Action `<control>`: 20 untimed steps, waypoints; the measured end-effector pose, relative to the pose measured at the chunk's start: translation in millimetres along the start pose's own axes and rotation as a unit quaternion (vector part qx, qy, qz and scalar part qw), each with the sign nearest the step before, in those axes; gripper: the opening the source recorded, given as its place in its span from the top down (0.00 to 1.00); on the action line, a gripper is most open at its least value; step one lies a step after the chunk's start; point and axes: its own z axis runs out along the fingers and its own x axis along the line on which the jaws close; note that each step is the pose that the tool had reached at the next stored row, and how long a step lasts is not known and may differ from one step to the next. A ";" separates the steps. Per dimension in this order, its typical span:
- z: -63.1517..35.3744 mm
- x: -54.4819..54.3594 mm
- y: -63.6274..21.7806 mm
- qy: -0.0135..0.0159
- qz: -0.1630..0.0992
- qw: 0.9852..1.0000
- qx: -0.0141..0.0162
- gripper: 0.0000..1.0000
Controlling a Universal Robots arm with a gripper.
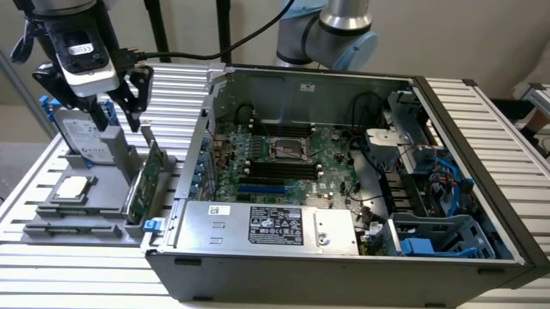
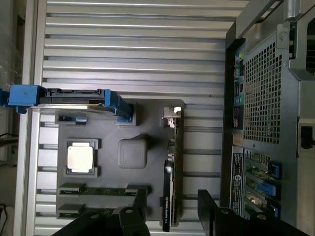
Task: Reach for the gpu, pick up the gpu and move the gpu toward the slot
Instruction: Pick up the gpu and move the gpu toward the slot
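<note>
The gpu (image 1: 144, 181) stands on edge in a grey parts holder (image 1: 79, 222) beside the open computer case, at the exterior view's left. In the wrist view the gpu (image 2: 170, 189) is a thin dark blade with its silver bracket (image 2: 172, 114) at one end. My gripper (image 1: 125, 122) hangs open above the holder, a little above the card and not touching it. In the wrist view my gripper (image 2: 170, 214) has its dark fingers (image 2: 132, 216) on either side of the card's line. The blue slot (image 1: 262, 190) lies on the motherboard inside the case.
A silver hard drive with blue brackets (image 1: 82, 138) stands upright in the holder close beside my gripper. A square silver chip (image 2: 80, 158) and memory sticks (image 2: 98, 189) lie flat in the holder. The case wall (image 2: 266, 123) rises right next to the gpu.
</note>
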 end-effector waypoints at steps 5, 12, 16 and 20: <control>8.9 0.4 -0.9 -0.002 0.000 1.000 0.000 0.46; 21.7 0.8 -2.7 -0.003 0.000 1.000 0.000 0.46; 28.9 1.1 -3.7 -0.004 0.000 1.000 0.000 0.46; 36.3 1.3 -5.0 -0.004 0.000 1.000 0.000 0.46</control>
